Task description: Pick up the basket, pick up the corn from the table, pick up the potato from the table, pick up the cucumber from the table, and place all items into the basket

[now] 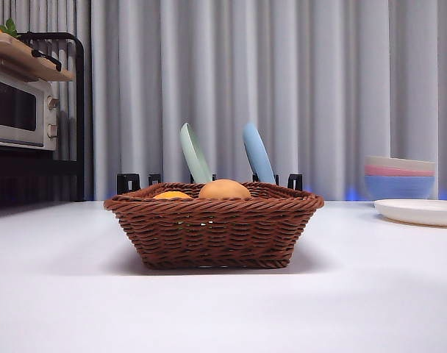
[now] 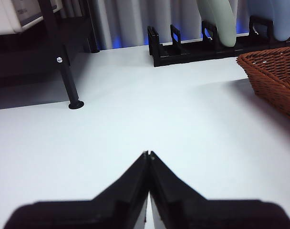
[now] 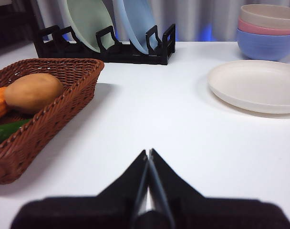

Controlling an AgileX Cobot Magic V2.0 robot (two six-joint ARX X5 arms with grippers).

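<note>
Brown woven wicker basket (image 1: 213,232) sits mid-tabletop (image 1: 62,294), holding the smooth tan potato (image 3: 33,92), orange bumpy corn (image 1: 172,195) and green cucumber (image 3: 6,131). Left gripper (image 2: 148,155) and right gripper (image 3: 148,153) hover clenched, empty, beside it.

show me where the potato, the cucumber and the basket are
potato (image 3: 33,92): right wrist view, middle of its tan top side
cucumber (image 3: 5,130): right wrist view, green end showing inside the basket
basket (image 1: 212,232): front view, middle of its woven front wall
</note>
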